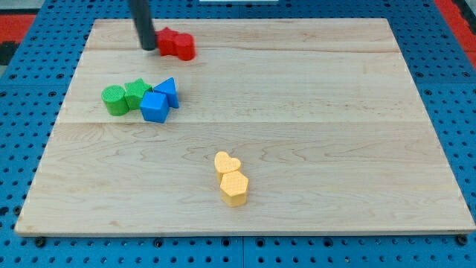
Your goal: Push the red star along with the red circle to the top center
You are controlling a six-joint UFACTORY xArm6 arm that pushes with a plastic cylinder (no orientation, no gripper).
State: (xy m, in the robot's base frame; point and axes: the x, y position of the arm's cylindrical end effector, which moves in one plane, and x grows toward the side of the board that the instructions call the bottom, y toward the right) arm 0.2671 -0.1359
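Clearly, with no pincer in view and my tip (pixel 149 48) touching the left side of the red star (pixel 168 41) and red circle (pixel 183 48) at the bench's (pixel 312 156) top left, push rightward steadily, centred so neither slips.

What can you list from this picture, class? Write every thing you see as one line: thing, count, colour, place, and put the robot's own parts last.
red blocks: two, red, touching each other near the view's top left; shapes hard to tell apart
green blocks: two, green, side by side at the view's left, one round, one star-like
blue blocks: two, blue, just right of the green ones, a cube and a triangle
yellow blocks: two, yellow, touching, below centre, a heart above a hexagon
board: one, pale wood, fills most of the view
pegboard: one, blue, around the board
my tip: one dark rod, its end against the left side of the red blocks
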